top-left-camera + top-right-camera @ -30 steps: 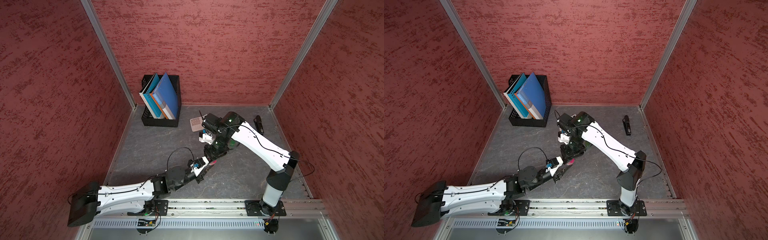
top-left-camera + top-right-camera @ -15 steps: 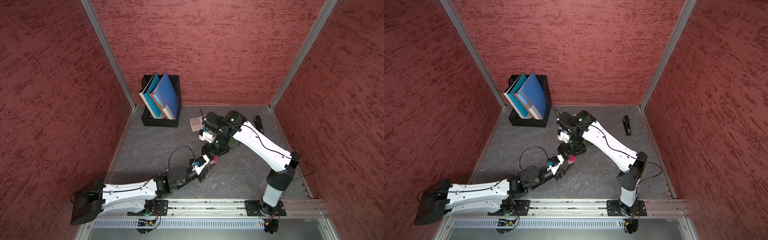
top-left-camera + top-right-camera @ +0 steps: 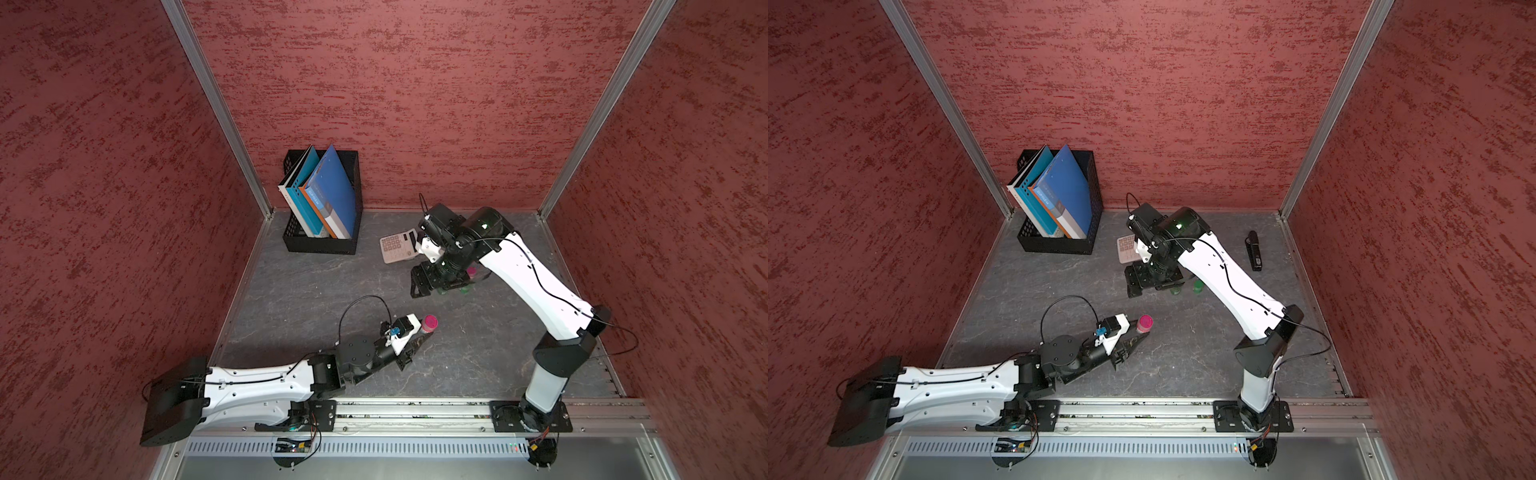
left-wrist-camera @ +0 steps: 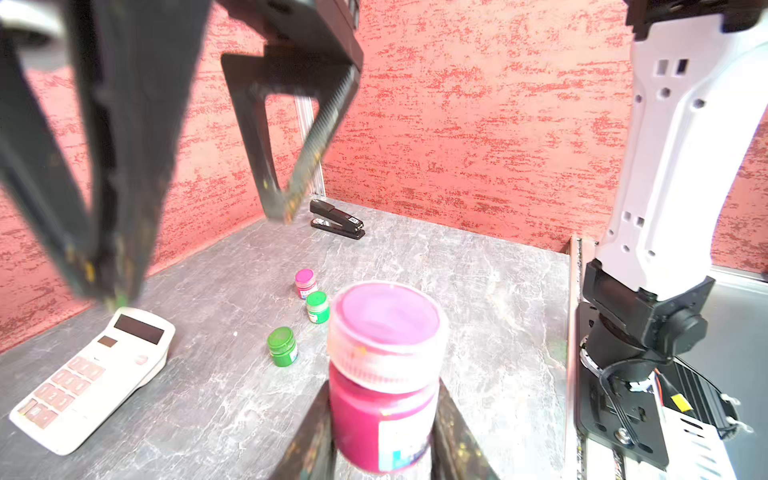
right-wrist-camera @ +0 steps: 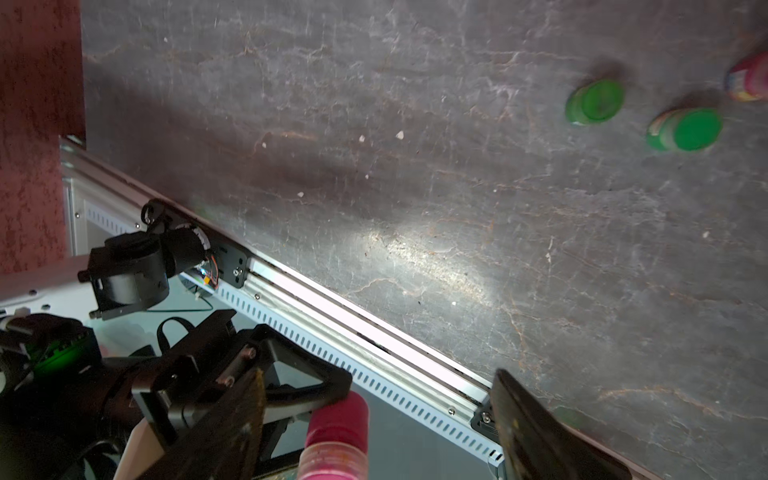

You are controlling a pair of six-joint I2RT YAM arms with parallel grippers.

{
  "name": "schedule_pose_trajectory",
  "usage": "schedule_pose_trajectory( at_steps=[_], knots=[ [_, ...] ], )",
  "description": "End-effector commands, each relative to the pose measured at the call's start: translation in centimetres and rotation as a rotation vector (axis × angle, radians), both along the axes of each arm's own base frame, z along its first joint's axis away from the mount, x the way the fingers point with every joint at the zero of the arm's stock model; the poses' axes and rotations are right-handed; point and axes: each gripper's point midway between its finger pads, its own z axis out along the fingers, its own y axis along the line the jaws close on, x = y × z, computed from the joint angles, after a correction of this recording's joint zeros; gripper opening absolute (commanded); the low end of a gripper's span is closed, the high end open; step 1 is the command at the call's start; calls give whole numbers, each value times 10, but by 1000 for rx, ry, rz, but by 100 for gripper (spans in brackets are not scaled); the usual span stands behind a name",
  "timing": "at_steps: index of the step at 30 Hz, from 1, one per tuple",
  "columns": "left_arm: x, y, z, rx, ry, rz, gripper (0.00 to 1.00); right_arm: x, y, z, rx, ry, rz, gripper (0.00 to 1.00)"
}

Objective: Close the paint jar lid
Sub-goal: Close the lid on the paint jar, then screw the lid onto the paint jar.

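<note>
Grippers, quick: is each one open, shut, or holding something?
Left gripper: shut on the pink paint jar.
Right gripper: open, holding nothing.

a robotics lab test cell: red textured panels [image 3: 374,83] in aluminium framing [image 3: 216,108] enclose a grey bench [image 3: 316,282], robot arms [image 3: 528,270] on a rail [image 3: 415,409], with office props: file box [image 3: 320,245], calculator [image 3: 395,247], stapler [image 3: 1253,250].
</note>
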Motion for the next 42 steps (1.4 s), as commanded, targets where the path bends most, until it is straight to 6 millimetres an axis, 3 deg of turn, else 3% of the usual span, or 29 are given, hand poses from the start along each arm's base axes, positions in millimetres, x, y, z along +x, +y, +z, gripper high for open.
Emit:
schedule_pose_trajectory(
  at_steps=[1, 4, 8, 12, 16, 21, 27, 32, 36, 42],
  knots=[
    [-2, 5, -3, -5, 8, 5, 22, 12, -14, 21, -2, -100, -51, 80],
    [-4, 13, -3, 3, -1, 0, 22, 9, -21, 37, 7, -153, -4, 75],
    [1, 34, -19, 25, 64, -16, 22, -15, -20, 45, 78, -178, 130, 69],
    [11, 60, -25, -10, 120, 5, 21, -42, -16, 37, 46, -242, 292, 69],
    [14, 71, -23, -12, 130, -3, 21, -58, -3, 28, 47, -225, 385, 68],
    [10, 63, -24, -10, 169, -78, 21, -70, 22, 14, 33, -181, 521, 66],
    [5, 54, -15, -43, 172, -134, 22, -69, 42, 9, 67, -168, 552, 54],
    [0, 50, -3, -57, 163, -170, 22, -73, 48, 1, 71, -138, 581, 45],
    [-1, 50, 1, -68, 161, -175, 22, -78, 52, -3, 87, -108, 593, 32],
    [-1, 50, 1, -65, 161, -172, 22, -85, 55, -7, 90, -89, 608, 30]
  ],
)
